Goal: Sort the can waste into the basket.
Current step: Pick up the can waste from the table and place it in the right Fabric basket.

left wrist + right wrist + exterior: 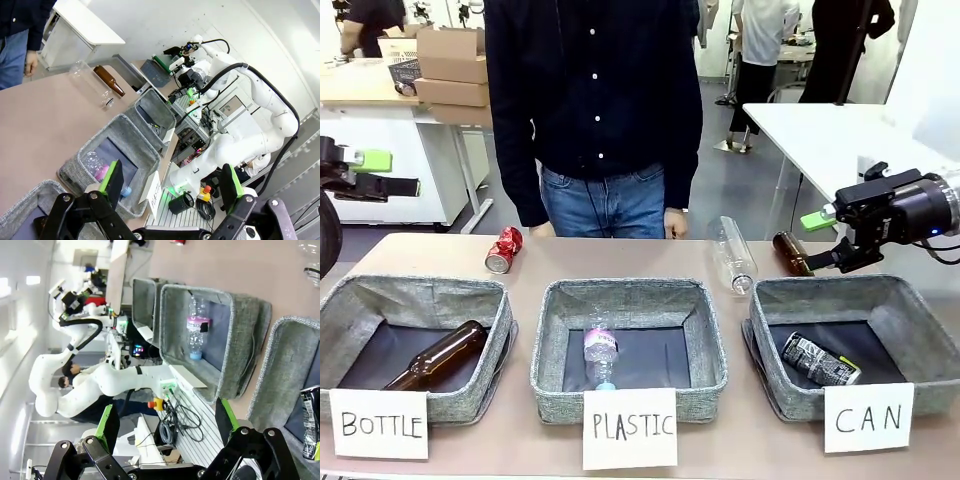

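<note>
A red can (pixel 504 250) lies on the table behind the left basket, close to the person. A dark can (pixel 820 358) lies inside the grey basket (pixel 850 290) carded "CAN" at the right; it also shows at the right wrist view's edge as the dark can (pixel 312 422) in the basket (pixel 280 370). My right gripper (pixel 817 242) hovers open above that basket's far rim, nothing between its fingers (pixel 225 420). Raised at the far left edge, my left gripper (pixel 400 175) is open and empty, its fingers (pixel 112 180) spread wide.
The "PLASTIC" basket (pixel 630 300) holds a clear bottle (pixel 601 350); the "BOTTLE" basket (pixel 415 300) holds a brown bottle (pixel 440 355). Behind the baskets, at right, lie a clear bottle (pixel 731 255) and a brown bottle (pixel 791 253). A person (pixel 595 100) stands at the far edge.
</note>
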Controlling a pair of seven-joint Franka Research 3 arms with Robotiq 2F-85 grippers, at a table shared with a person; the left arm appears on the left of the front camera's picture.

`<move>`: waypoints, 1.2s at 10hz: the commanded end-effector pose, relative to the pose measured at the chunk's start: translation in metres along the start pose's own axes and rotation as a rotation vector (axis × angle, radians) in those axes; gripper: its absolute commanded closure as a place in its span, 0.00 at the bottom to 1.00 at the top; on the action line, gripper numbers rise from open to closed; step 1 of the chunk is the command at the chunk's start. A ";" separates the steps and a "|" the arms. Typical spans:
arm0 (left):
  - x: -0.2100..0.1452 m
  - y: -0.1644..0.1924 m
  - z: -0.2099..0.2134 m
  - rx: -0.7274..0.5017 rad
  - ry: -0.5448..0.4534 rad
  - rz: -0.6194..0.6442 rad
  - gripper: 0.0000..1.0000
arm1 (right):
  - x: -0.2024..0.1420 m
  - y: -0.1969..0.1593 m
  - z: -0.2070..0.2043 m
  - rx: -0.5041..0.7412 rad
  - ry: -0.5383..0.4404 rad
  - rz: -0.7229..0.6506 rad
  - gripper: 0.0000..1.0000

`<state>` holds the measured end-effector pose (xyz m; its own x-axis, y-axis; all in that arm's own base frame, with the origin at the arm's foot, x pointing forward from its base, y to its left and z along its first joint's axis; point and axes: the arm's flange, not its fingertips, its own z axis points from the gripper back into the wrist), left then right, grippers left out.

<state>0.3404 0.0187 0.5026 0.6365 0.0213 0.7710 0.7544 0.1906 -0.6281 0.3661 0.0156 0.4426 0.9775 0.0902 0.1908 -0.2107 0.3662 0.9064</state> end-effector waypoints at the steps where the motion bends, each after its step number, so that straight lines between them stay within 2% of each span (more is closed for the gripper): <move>1: 0.000 0.000 0.000 0.000 0.000 0.000 0.00 | -0.001 0.001 0.000 -0.012 -0.007 0.022 0.00; 2: 0.013 -0.011 -0.008 0.226 0.129 -0.102 0.00 | -0.001 0.001 0.000 -0.012 -0.007 0.022 0.00; 4: 0.078 0.028 -0.033 0.632 0.211 0.005 0.00 | -0.001 0.001 0.000 -0.012 -0.007 0.022 0.00; 5: 0.111 0.065 -0.047 0.893 0.243 0.089 0.00 | -0.001 0.001 0.000 -0.012 -0.007 0.022 0.00; 7: 0.143 0.131 -0.077 1.045 0.423 0.175 0.00 | -0.001 0.001 0.000 -0.012 -0.007 0.022 0.00; 8: 0.148 0.143 -0.088 1.073 0.441 0.165 0.00 | -0.001 0.001 0.000 -0.012 -0.007 0.022 0.00; 9: 0.153 0.141 -0.090 1.120 0.358 0.170 0.00 | -0.001 0.001 0.000 -0.012 -0.007 0.022 0.00; 10: 0.131 0.133 -0.083 0.944 0.268 -0.050 0.00 | -0.001 0.001 0.000 -0.012 -0.007 0.022 0.00; 12: 0.131 0.133 -0.083 0.944 0.268 -0.050 0.00 | -0.001 0.001 0.000 -0.012 -0.007 0.022 0.00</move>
<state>0.5515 -0.0443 0.5087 0.7342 -0.1934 0.6509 0.3683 0.9187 -0.1424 0.3655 0.0159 0.4438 0.9768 0.0907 0.1940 -0.2139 0.3675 0.9051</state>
